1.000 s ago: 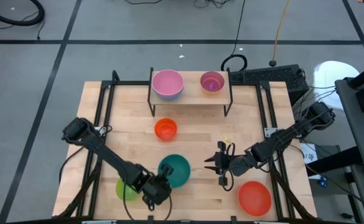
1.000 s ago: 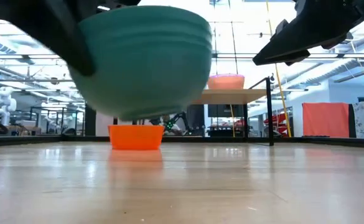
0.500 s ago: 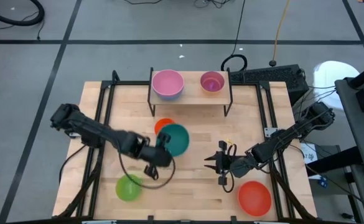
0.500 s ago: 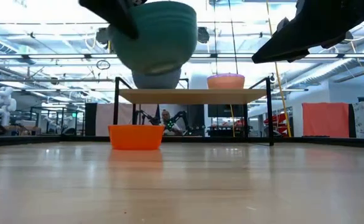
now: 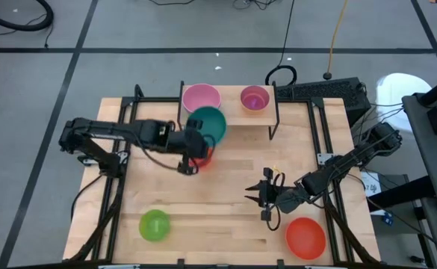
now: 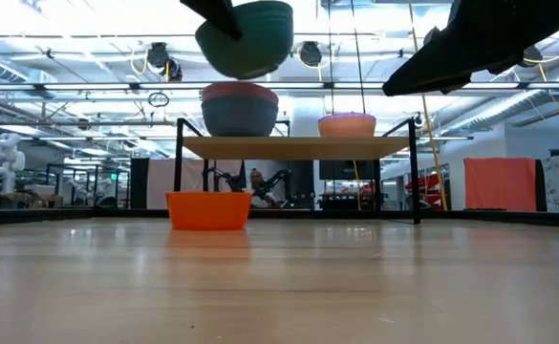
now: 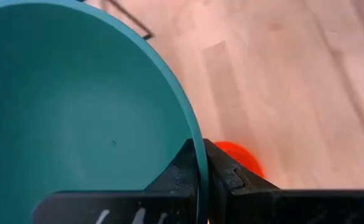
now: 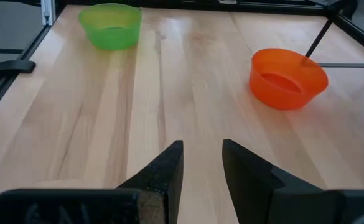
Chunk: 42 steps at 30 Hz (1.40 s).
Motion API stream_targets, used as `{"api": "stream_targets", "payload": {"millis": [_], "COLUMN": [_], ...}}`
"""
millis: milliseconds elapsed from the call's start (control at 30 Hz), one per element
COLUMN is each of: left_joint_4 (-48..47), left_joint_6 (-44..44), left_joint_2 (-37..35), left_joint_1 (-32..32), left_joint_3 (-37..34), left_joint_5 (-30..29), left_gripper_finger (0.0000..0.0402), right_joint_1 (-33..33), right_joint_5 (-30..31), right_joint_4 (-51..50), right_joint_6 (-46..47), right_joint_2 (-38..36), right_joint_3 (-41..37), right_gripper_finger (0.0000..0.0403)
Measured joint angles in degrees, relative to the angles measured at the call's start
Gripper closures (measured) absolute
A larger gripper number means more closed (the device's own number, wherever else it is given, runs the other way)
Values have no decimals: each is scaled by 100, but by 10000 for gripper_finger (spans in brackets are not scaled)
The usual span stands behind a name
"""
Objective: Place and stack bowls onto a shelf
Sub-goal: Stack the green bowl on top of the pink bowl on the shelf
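Bowls lie spread over the wooden table (image 5: 233,161), and one of them, the teal bowl (image 5: 208,123), is up in the air, pinched by its rim between the closed fingers of the left gripper (image 7: 201,163). It hangs above the front edge of the shelf (image 5: 237,113), just right of and slightly nearer than the pink bowl (image 5: 199,97), which sits on the shelf's left part; in the low view the teal bowl (image 6: 248,36) floats clear above the pink one (image 6: 240,107), not touching it. A smaller bowl with a purple inside (image 5: 254,99) stands on the shelf's right part. On the table just in front of the shelf, under the left arm, rests the orange bowl (image 6: 208,209). A green bowl (image 5: 155,224) sits near the table's near-left corner, and a red bowl (image 5: 305,236) near the near-right corner. The right gripper (image 8: 201,163) waits right of centre, well above the table, its fingers a narrow gap apart and holding nothing.
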Motion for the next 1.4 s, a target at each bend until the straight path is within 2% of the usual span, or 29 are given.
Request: {"api": "stream_targets", "payload": {"millis": [567,767,967,1233,1400], "left_joint_4": [-670,-659,-661,-662,-817], "left_joint_6": [958,1157,1263,1244,1239], "left_joint_2": [3,4,9,99,309], "left_joint_1": [1303,1867,2353,2695,2737], "left_joint_3": [1037,1119,1119,1119,1119], "left_joint_5": [74,461,922,1636,1675], "left_gripper_finger": [388,395,380,377,377], "right_joint_1": [-7,-7,-7,-7,-9], "right_joint_5": [10,12,12,33,163], "right_joint_4": [0,-2,-2,-2,-2], "right_joint_6": [2,2,8,19,22], "right_joint_2": [2,2,2,2,2], "right_joint_3": [0,0,0,0,0], "right_gripper_finger": [296,296,296,296,296]}}
